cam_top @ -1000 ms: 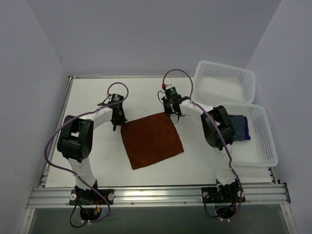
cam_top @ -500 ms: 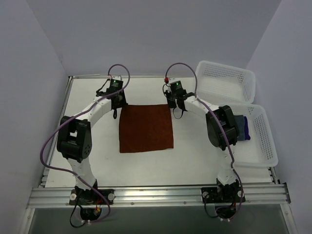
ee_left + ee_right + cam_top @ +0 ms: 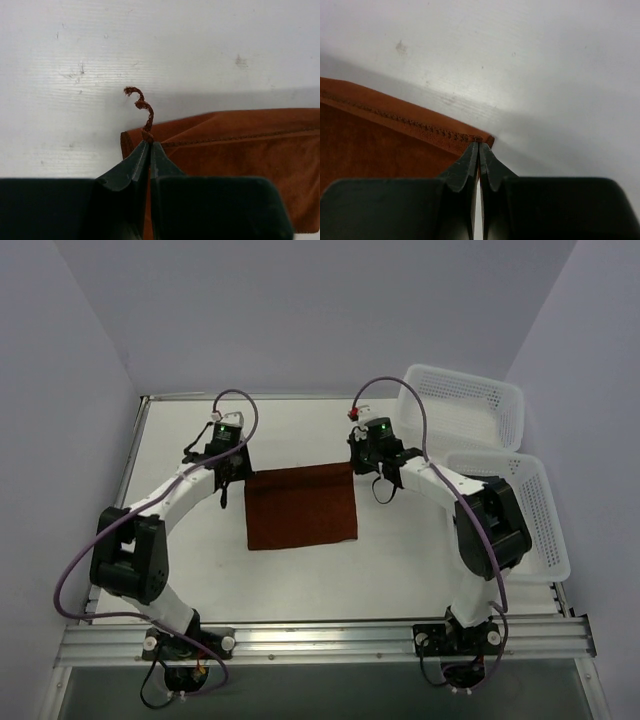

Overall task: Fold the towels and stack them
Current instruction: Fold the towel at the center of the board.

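A rust orange-brown towel (image 3: 300,510) lies spread on the white table, its far edge raised. My left gripper (image 3: 244,477) is shut on the towel's far left corner (image 3: 131,141), and a curl of loose thread (image 3: 142,105) sticks up past the fingertips (image 3: 156,150). My right gripper (image 3: 353,468) is shut on the far right corner (image 3: 487,140), pinching the stitched hem. In the wrist views the left gripper (image 3: 149,144) and the right gripper (image 3: 478,146) each hold the cloth (image 3: 380,150) just above the table.
Two white perforated baskets stand at the right: one at the far corner (image 3: 462,405), one nearer (image 3: 535,530), partly behind the right arm's elbow (image 3: 490,525). Purple cables loop over both arms. The table's metal rail (image 3: 320,640) runs along the near edge.
The towel has turned from a skewed lie to square with the table. Both grippers, still holding its far corners, have since drawn the far edge a little nearer, so the cloth looks shorter.
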### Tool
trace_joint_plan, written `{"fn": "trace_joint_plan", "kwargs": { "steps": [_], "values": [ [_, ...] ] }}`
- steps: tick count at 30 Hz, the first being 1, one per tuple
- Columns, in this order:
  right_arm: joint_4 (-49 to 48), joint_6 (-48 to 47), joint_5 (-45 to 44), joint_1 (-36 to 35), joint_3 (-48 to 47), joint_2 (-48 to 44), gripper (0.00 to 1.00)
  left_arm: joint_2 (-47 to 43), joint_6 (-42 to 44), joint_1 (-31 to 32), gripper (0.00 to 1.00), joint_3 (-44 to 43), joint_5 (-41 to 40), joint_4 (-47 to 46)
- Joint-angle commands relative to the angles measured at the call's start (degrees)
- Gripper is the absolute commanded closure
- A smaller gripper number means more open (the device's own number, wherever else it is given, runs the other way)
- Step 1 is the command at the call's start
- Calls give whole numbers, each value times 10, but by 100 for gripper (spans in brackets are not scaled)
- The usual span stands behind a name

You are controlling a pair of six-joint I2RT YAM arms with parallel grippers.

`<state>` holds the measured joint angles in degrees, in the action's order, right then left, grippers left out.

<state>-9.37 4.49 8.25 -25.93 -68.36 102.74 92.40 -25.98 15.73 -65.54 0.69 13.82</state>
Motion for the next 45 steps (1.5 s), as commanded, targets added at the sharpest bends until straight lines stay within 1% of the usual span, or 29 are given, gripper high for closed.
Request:
{"fn": "trace_joint_plan", "kwargs": {
  "steps": [1, 7, 11, 14, 18, 23, 28, 32, 38, 39, 41, 42, 44, 45],
  "values": [
    [-22, 21, 7, -7, 44, -60, 100, -64, -2, 0, 98, 51, 29, -54],
    [-21, 56, -13, -41, 132, -128, 100, -110, -15, 11, 98, 148, 41, -75],
    [-18, 80, -33, -71, 176, -157, 100, -137, -28, 23, 98, 196, 43, -83],
    [-13, 97, -53, -81, 201, -177, 100, -161, -29, 26, 98, 218, 27, -69],
    [-4, 109, -62, -83, 224, -209, 100, -193, -25, 30, 98, 236, 33, -65],
    [38, 93, -81, -85, 234, -244, 100, -210, -13, 39, 98, 244, 39, -51],
    [35, 100, -79, -85, 246, -241, 100, -219, -17, 63, 98, 260, 38, -50],
    [34, 108, -78, -85, 259, -243, 100, -219, -27, 80, 98, 269, 12, -42],
    [30, 140, -52, -85, 291, -245, 100, -217, -38, 84, 98, 278, 0, -21],
    [29, 146, -49, -87, 296, -245, 100, -221, -41, 84, 96, 282, 0, -19],
    [29, 162, -48, -88, 310, -245, 100, -226, -43, 87, 86, 285, 5, -10],
    [32, 167, -49, -90, 314, -245, 100, -232, -50, 93, 78, 289, 5, -7],
    [33, 184, -44, -94, 328, -249, 100, -242, -59, 102, 67, 294, 5, 9],
    [36, 192, -42, -97, 333, -251, 95, -255, -76, 112, 65, 296, 2, 17]
  ]
}}
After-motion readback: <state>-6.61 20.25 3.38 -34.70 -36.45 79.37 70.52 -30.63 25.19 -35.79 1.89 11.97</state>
